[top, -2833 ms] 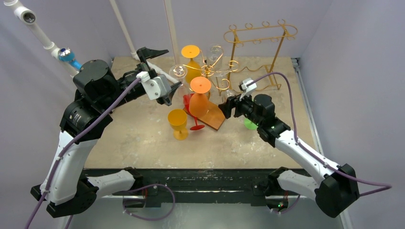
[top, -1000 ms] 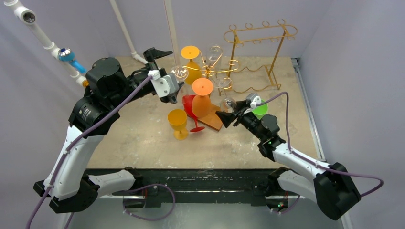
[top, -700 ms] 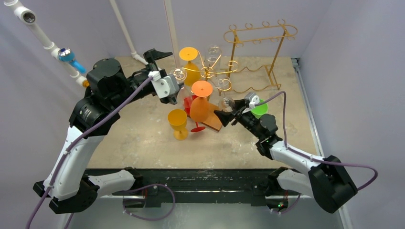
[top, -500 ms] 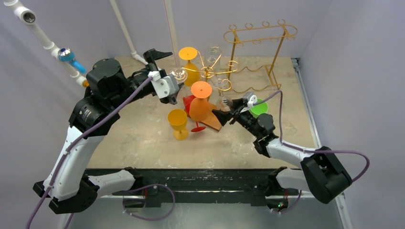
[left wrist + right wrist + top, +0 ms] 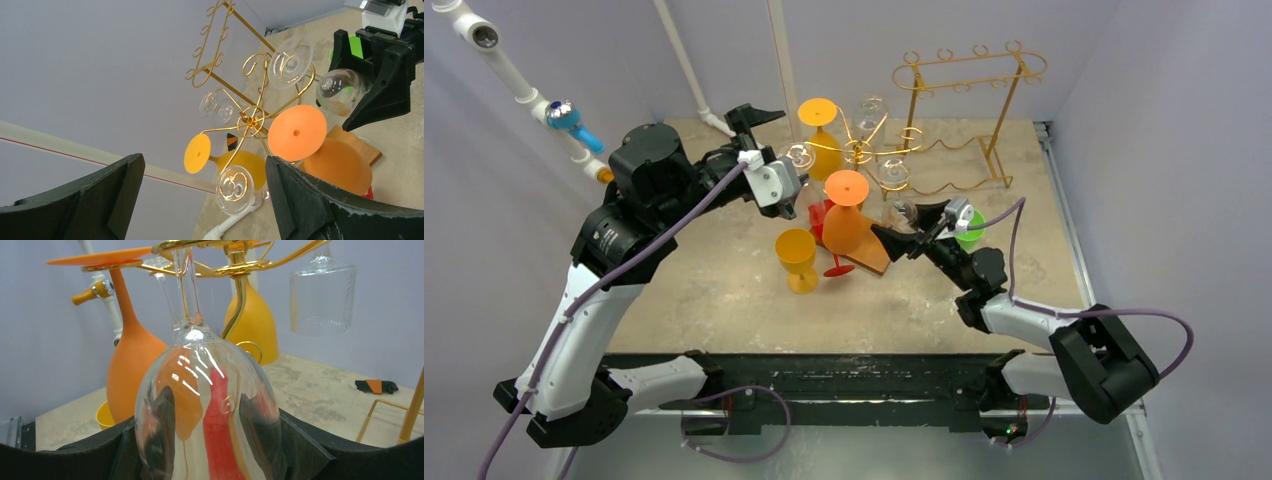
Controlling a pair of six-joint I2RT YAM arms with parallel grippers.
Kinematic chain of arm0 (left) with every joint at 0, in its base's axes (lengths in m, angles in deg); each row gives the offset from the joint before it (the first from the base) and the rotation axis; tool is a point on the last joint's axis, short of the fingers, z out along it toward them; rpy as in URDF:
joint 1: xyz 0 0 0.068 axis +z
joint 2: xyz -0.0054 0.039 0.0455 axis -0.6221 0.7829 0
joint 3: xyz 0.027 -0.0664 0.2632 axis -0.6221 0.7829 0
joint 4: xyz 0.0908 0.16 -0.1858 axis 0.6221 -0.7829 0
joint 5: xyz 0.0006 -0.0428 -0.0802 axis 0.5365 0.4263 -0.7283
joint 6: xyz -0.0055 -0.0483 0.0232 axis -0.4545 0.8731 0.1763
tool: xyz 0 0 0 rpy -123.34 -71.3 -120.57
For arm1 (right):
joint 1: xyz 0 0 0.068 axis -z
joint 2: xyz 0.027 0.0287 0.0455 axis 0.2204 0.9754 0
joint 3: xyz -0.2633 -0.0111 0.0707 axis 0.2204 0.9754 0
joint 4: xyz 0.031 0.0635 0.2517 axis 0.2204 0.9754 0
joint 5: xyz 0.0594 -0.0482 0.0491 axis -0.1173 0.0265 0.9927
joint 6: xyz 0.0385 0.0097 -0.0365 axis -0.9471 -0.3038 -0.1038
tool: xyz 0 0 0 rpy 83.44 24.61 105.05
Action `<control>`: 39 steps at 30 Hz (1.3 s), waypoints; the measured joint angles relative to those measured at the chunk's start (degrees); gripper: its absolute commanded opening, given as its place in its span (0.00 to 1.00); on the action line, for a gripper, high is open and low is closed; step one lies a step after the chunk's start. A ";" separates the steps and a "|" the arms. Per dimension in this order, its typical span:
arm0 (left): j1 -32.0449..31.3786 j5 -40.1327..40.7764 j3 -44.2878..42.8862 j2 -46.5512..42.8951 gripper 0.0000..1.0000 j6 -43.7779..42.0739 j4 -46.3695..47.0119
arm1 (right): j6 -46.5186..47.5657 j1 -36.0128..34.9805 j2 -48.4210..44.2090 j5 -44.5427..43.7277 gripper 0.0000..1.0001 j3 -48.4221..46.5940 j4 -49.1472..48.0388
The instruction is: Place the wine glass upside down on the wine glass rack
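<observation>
**Wine glass upside down at the rack, right gripper clamped on its bowl**

The clear wine glass fills the middle of the right wrist view, bowl down. Its stem runs up through a gold arm of the rack at the top edge. The right gripper presses on the bowl from both sides. An orange glass hangs just to its left. The left gripper hovers near the rack, fingers wide apart, holding nothing.

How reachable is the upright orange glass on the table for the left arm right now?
Probably yes. The left end effector hangs open above and behind the upright orange glass, which stands on the table in front of the rack. The red glass and the hanging orange glass beside it crowd one side.
</observation>
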 measured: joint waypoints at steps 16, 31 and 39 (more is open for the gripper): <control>0.00 0.13 0.00 0.00 1.00 -0.02 0.09 | -3.69 0.20 3.96 -4.09 0.36 2.10 -2.14; 0.00 0.11 0.00 -0.48 1.00 -0.37 -0.26 | -6.10 0.20 -7.23 -6.03 0.99 2.14 8.87; 0.00 0.15 0.02 -0.48 1.00 -0.24 -0.42 | -5.60 0.20 -26.69 -6.91 0.99 -1.66 34.16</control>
